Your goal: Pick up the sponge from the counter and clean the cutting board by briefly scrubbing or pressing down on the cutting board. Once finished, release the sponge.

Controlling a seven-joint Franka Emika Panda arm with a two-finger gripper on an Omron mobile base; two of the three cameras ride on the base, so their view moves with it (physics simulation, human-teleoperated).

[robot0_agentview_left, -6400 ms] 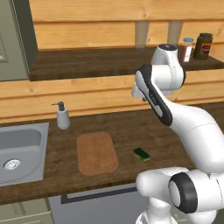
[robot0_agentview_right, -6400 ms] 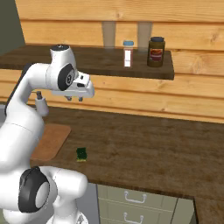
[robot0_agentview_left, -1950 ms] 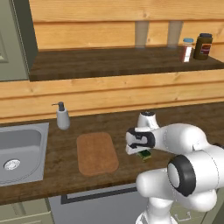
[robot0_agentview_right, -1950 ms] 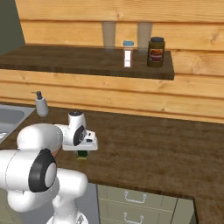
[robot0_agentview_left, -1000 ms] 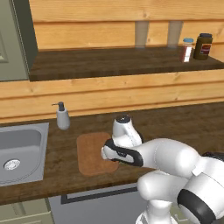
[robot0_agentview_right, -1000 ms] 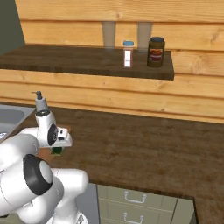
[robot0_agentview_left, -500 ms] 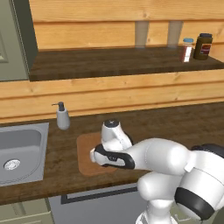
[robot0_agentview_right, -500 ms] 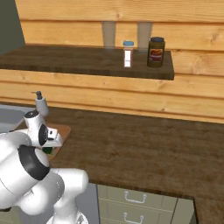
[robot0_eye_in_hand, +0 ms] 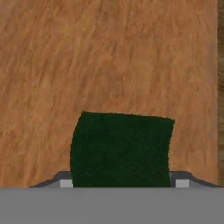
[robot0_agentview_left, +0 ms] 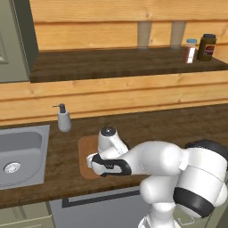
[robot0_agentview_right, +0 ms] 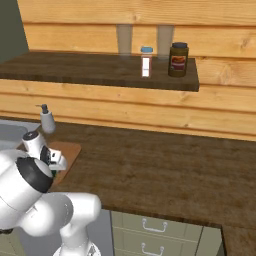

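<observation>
Green fills the lower half of the hand view: the sponge [robot0_eye_in_hand: 121, 150] sits pinched between the gripper's jaws, its dark scouring face towards the camera, and the warm reddish wood of the cutting board [robot0_eye_in_hand: 109, 57] lies right behind it. So the gripper [robot0_eye_in_hand: 121, 181] is clamped on the sponge, directly over the board.

From the left base view the arm reaches low across the counter [robot0_agentview_left: 178, 127], hand down over the cutting board [robot0_agentview_left: 84, 153], which lies between the sink [robot0_agentview_left: 22, 153] and the arm's own bulk; the soap dispenser [robot0_agentview_left: 63, 118] stands just behind the board, clear of the work. From the right, the gripper [robot0_agentview_right: 54, 167] hovers at the board [robot0_agentview_right: 70, 150] too, near its front part.

Scrubbing step, I'd say. To do it well: press straight down so the sponge's face meets the wood flat, keep the pinch firm so the soft block doesn't squirm out, and keep any rubbing short and well inside the board's edge, which shows as a dark strip at the right of the hand view. Only after that, let the jaws go.

The sponge itself looks slightly bowed at the sides, squeezed; its yellow layer can't be made out here.
</observation>
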